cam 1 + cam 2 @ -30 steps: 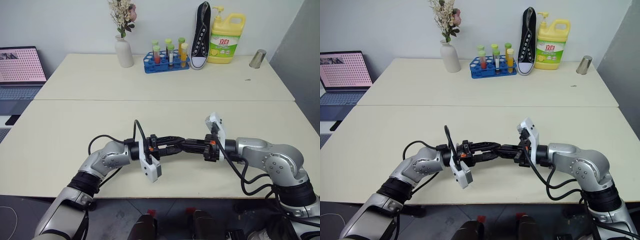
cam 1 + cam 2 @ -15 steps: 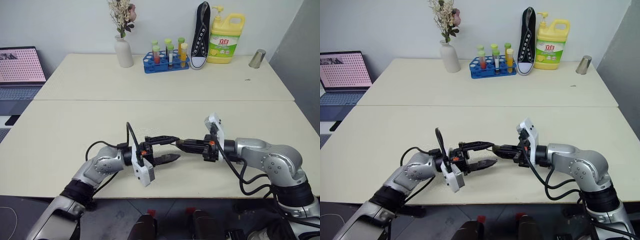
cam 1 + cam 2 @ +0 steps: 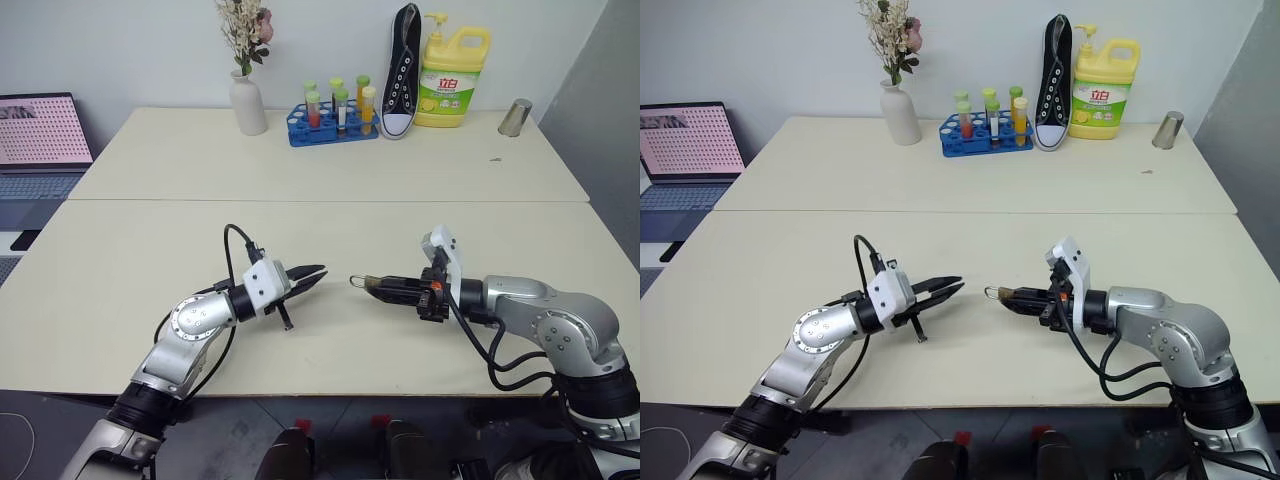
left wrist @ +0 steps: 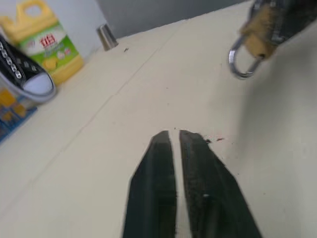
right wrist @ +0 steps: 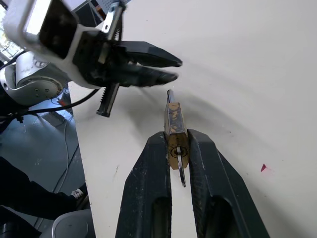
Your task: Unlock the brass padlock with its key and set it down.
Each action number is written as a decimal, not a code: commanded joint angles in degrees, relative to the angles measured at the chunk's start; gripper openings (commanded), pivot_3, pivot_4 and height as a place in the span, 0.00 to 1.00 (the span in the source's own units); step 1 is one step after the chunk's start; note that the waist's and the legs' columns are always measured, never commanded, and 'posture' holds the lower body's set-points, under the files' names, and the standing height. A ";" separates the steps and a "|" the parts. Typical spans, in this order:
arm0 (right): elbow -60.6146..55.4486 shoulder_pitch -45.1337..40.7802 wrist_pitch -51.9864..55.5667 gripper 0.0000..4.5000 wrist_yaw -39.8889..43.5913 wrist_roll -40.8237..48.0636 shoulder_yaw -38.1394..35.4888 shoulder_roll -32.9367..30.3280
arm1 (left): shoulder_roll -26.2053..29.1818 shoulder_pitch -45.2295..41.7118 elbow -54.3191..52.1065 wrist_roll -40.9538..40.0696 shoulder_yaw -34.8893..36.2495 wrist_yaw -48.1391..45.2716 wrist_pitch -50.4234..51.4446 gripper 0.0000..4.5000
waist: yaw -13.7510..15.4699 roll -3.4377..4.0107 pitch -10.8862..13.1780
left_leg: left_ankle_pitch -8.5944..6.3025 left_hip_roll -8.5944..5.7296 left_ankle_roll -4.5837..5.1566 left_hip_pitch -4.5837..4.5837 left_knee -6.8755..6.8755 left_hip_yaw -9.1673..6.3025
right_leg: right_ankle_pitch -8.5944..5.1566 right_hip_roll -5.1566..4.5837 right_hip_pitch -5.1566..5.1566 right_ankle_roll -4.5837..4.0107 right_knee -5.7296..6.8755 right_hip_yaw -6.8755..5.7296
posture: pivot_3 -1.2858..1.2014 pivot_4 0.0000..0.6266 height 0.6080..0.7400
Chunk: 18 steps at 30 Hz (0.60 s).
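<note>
The brass padlock [image 5: 176, 130] is clamped between the right gripper [image 5: 177, 141]'s two black fingers, its body pinched near their tips and its silver shackle [image 3: 356, 281] sticking out past them toward the left gripper [image 3: 312, 274]. In the right wrist view the keyhole end of the padlock faces back toward the camera, and the key [image 5: 181, 173] sits in it, a thin metal sliver trailing down into the gap between the fingers. The right jaws are nearly closed, held apart just by the padlock's width. Seen from the head camera, the padlock hangs above the cream table [image 3: 300, 230] at about 3 o'clock from the left gripper, near it but clearly apart, with bare tabletop between them. The left jaws are closed with nothing in them, their tips pointing toward the shackle. In the left wrist view the padlock hangs well beyond those shut fingertips [image 4: 171, 144], shackle loop lowest.
</note>
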 commanded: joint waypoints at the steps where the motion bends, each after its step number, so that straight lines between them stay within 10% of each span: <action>1: -3.14 -0.38 -1.45 0.03 1.34 0.01 -0.35 0.15 | -2.79 -2.24 -5.55 -7.98 2.02 -2.31 11.83 0.00 | 0.00 0.00 0.00 | 0.00 0.01 0.00 0.00 0.00 0.00 | 0.00 0.00 0.00 0.00 0.00 0.01 | 0.52 0.24 1.00; 18: -4.19 -0.14 -1.35 0.03 1.78 -0.29 -0.13 0.77 | -5.63 -1.74 -12.49 -11.98 4.51 -8.61 29.06 0.00 | -0.01 0.00 0.00 | 0.00 0.03 -0.01 0.02 -0.01 0.02 | 0.00 0.12 0.01 -0.01 -0.05 0.05 | 0.52 0.24 1.00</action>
